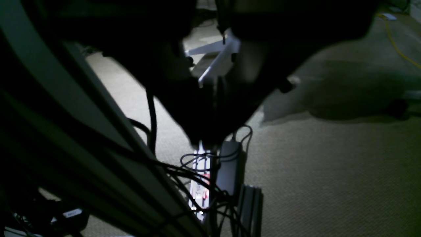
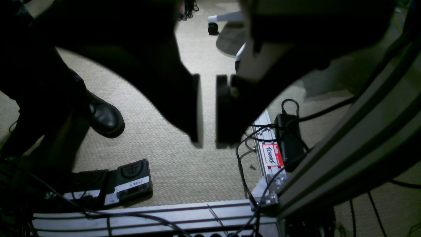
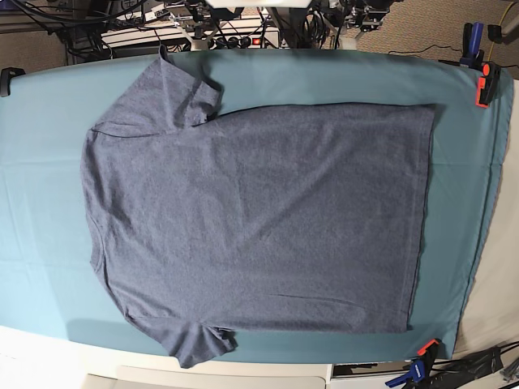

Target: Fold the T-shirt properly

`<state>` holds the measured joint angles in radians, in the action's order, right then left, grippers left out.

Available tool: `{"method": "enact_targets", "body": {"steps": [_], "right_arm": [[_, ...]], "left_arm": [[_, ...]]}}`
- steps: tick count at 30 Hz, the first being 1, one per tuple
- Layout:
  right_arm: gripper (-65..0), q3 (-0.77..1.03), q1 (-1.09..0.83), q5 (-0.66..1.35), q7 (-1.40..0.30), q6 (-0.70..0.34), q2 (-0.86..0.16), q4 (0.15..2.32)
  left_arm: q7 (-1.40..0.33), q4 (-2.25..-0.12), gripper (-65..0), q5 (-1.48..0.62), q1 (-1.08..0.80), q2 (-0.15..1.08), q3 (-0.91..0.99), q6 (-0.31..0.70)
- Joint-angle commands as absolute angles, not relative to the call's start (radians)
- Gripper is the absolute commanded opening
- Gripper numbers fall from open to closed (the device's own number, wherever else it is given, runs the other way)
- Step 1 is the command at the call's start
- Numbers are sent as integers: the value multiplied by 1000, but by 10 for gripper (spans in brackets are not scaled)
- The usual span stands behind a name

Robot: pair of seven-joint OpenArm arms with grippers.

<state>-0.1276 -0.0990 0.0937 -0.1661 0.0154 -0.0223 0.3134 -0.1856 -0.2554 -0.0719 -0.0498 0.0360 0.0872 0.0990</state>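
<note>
Heathered dark blue-grey short-sleeved T-shirt (image 3: pixel 259 219) lies flat and unfolded, plain side up, filling the frame centre on the teal table cloth (image 3: pixel 40 203), collar toward the left. Left gripper (image 1: pixel 210 108) hangs closed and empty above carpet; right gripper (image 2: pixel 208 112) stands slightly parted, empty.

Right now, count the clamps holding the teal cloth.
3 visible: black clamp at left edge, orange clamp top right, orange-blue clamp bottom right. Others may sit out of frame.
</note>
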Motion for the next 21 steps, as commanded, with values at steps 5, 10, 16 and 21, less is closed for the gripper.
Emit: {"method": "enact_targets", "body": {"steps": [5,10,16,21], "right_arm": [[-566,-129,-96,89,-152,19,-28,320],[-566,-129,-96,89,-149,20,-28,320],[-567,-129,-97,89,-133,19,-28,320],[-566,-129,-97,89,-123,20,-28,320]], "left_arm": [[-183,-260,-650,-68,-49,34,88,106],[-183,-260,-650,-68,-49,34,88,106],[-183,-260,-650,-68,-49,34,88,106],[-183,-260,-650,-68,-49,34,88,106]]}}
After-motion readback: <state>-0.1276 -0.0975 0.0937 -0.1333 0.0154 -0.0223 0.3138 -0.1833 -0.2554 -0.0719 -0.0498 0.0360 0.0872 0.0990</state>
